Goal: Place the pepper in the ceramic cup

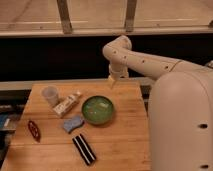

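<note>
Pale wood planks with a fine grain make up the desk [125,145]. Over its far edge hangs the end effector [112,83] on a smooth, rounded white arm [145,62], fingers apart and empty. Just left of it and nearer the camera sits a round, glossy green bowl [98,110]. Farther left lies a flat cream packet [67,104], then the small, plain, pale ceramic cup [50,95]. The slim, glossy dark red pepper [34,130] lies well away, near the desk's left edge, apart from the cup.

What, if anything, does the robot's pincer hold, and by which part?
Nothing is held. The open pincer hangs empty over the far edge of the table; the pepper lies untouched near the left edge.
</note>
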### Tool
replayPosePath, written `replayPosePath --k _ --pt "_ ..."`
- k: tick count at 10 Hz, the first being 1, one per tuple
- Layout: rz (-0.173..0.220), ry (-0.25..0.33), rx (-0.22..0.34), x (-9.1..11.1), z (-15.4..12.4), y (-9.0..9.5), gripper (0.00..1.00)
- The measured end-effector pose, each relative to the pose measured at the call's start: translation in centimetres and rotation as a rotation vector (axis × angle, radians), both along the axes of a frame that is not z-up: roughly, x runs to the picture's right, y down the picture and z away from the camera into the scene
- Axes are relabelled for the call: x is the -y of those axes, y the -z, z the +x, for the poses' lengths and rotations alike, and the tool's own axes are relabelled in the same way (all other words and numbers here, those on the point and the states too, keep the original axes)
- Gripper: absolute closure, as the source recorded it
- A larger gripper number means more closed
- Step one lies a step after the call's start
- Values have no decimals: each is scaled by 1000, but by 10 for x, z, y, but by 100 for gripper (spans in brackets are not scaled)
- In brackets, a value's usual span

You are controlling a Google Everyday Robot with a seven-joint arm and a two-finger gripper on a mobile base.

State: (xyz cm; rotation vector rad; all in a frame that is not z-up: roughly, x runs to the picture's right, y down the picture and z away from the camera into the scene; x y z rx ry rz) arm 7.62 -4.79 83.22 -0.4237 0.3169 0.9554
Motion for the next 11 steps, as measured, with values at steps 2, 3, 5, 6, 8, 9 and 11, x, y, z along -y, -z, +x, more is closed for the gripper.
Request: replayPosePath --k 2,3,5,6,8,9,11 --pt "23 11 37 16 -30 -5 35" --pt "32 29 65 27 -56 -11 35" --pt "40 69 116 39 -99 -19 35" --pt "39 98 163 44 -132 -22 35" --pt "25 144 248 44 -180 -19 35" --pt "16 183 311 40 -213 -11 35" --pt "16 187 315 41 -213 -11 35"
